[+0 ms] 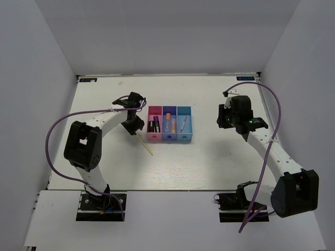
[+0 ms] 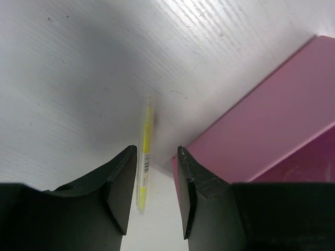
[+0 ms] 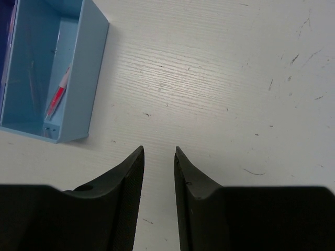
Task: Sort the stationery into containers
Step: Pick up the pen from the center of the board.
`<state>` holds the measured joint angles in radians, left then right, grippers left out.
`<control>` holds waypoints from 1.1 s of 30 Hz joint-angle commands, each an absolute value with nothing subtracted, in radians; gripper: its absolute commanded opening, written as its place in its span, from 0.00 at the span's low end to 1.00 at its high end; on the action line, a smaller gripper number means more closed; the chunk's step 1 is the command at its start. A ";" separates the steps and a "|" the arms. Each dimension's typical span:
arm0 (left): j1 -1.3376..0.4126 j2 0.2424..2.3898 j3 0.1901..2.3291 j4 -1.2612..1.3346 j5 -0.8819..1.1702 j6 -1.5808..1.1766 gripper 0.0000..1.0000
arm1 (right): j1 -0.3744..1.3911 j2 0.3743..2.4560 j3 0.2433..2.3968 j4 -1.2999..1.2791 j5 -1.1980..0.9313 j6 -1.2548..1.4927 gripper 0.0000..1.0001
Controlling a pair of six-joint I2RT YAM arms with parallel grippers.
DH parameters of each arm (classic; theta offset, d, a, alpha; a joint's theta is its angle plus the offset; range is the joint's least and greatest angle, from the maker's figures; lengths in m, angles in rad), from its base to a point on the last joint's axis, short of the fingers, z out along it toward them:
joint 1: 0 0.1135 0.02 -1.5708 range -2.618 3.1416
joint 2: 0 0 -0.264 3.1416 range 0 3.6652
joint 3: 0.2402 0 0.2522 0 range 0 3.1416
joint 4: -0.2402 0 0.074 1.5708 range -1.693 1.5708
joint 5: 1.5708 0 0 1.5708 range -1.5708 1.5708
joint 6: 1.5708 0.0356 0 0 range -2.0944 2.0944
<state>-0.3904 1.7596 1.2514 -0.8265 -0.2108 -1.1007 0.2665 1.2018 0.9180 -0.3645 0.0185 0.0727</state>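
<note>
White table (image 1: 209, 162), lightly scuffed, boxed in by plain white walls (image 1: 31, 78). Three bins stand joined in a row near the middle: pink bin (image 1: 154, 139), blue bin (image 1: 169, 139), teal bin (image 1: 184, 139).

Contents, overhead view:
- Pink bin: two dark markers (image 1: 154, 125) side by side, too small to tell apart.
- Blue bin: two markers, one clear with an orange cap and one orange; their exact shapes are not resolvable.
- Teal bin: a red-pink pen (image 3: 57, 97) lying slantwise on the floor, clearer in the right wrist view.

A yellow pen (image 2: 145, 157) lies flat on the table, outside the bins, just beside the pink bin's front left corner. Its near end is blurred in the left wrist view and the print on its barrel is unreadable. Overhead, its far end is covered by the gripper.

Left gripper (image 2: 155, 151): jaws partway apart, the gap wider than the pen. The pen runs between the fingers (image 2: 123, 193) in this view and neither pad appears to touch it. Nothing is gripped. Height over the table is low. Only one outer wall of the pink bin and a strip of its inside show here.

Right gripper (image 3: 158, 151): well to the right of the bins, with a narrow gap between the jaws and only bare table showing through it. The teal bin is cut off at that frame's top left edge.
</note>
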 commanded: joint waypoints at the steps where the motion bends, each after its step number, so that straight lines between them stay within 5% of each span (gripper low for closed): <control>1: -0.380 1.761 1.235 -0.828 -0.192 -1.126 0.47 | 0.256 1.198 0.916 -0.347 0.011 0.083 0.33; 27: -0.405 1.865 1.190 -0.891 -0.238 -1.114 0.47 | 0.213 1.172 0.917 -0.356 -0.052 0.110 0.33; 33: -0.407 1.864 1.132 -0.867 -0.245 -1.127 0.35 | 0.199 1.164 0.920 -0.360 -0.077 0.120 0.33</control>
